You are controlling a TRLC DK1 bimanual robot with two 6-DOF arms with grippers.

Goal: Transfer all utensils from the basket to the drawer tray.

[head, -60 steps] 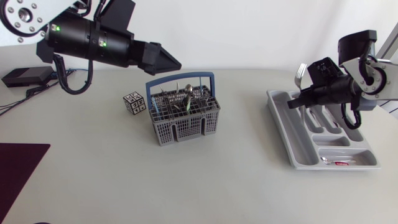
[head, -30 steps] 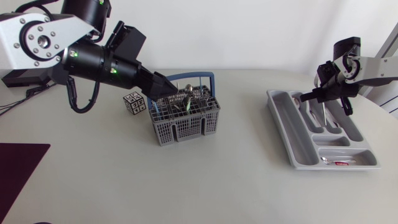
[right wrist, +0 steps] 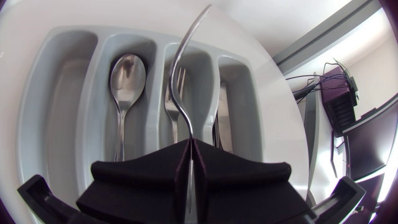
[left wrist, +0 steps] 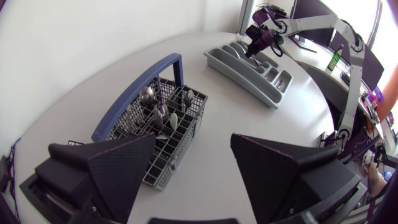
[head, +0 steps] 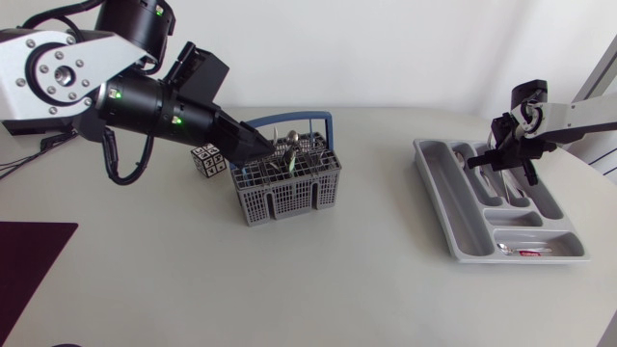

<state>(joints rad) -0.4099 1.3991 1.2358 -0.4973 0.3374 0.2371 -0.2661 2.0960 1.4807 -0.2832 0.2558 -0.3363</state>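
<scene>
A fork (right wrist: 182, 115) is being squeezed by the right gripper (right wrist: 189, 148) over the tray (right wrist: 68, 37). The left gripper (left wrist: 193, 142) is being held wide open over the basket (left wrist: 134, 87).

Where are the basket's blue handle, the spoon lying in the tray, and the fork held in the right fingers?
basket handle (left wrist: 134, 93), left wrist view, middle of the blue bar.
spoon (right wrist: 126, 71), right wrist view, its bowl.
fork (right wrist: 185, 124), right wrist view, shaft near the gripped end.
</scene>
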